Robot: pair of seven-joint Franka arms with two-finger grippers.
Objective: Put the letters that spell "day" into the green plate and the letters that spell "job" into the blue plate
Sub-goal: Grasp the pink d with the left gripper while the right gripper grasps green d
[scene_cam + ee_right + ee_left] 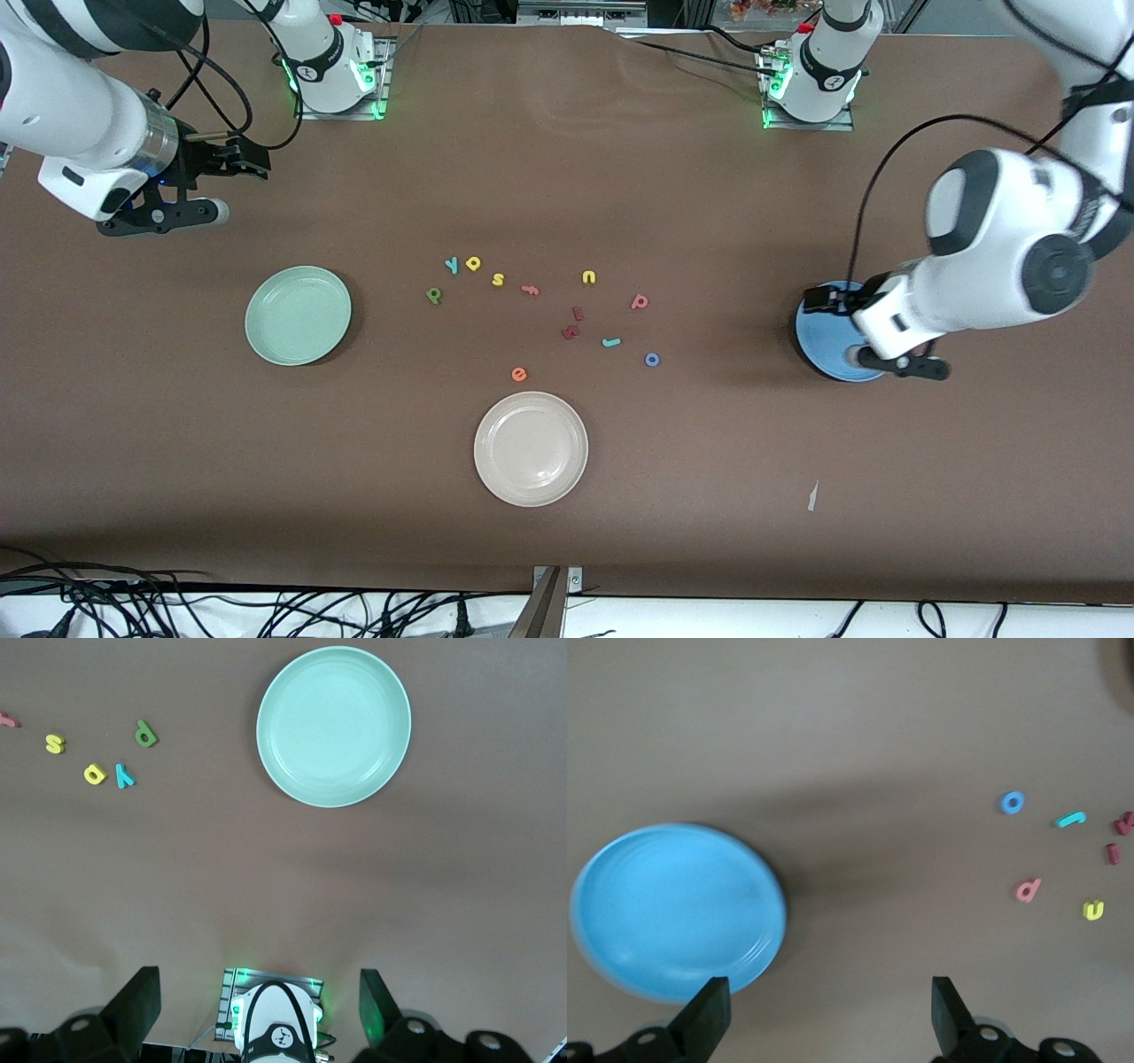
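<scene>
Cream plate (531, 448): nearest the front camera, empty, no part in either word.
Left gripper (899, 361): jaws wide, holding nothing; hangs over the blue plate at its rim farther from the front camera, likely on its way to the first pick.
Left fingers (709, 1014): spread well apart in the left wrist view, the plate's edge and bare table between them.
Blue plate (826, 346): at the left arm's end of the table, at 3 o'clock from the letter cluster; what shows of it is empty.
Right gripper (190, 186): jaws wide, empty; waits over bare table at the right arm's end, at 11 o'clock from the green plate.
Green plate (299, 315): empty, at 9 o'clock from the cluster.
"job" set: blue o (652, 359), teal j (611, 342), pinkish b (640, 302); all loose on the table at the cluster's 3 to 4 o'clock edge, closest to the blue plate.
"day" set: green d (434, 295), light blue y (452, 265), yellow a (473, 262); loose at the cluster's 10 o'clock edge, closest to the green plate.
Strays: yellow s (499, 280), yellow u (589, 277), orange e (519, 374), dark red letters (572, 324), mid-cluster.
Progress, judged: no letter is plated yet; each arm suits its nearer word.
</scene>
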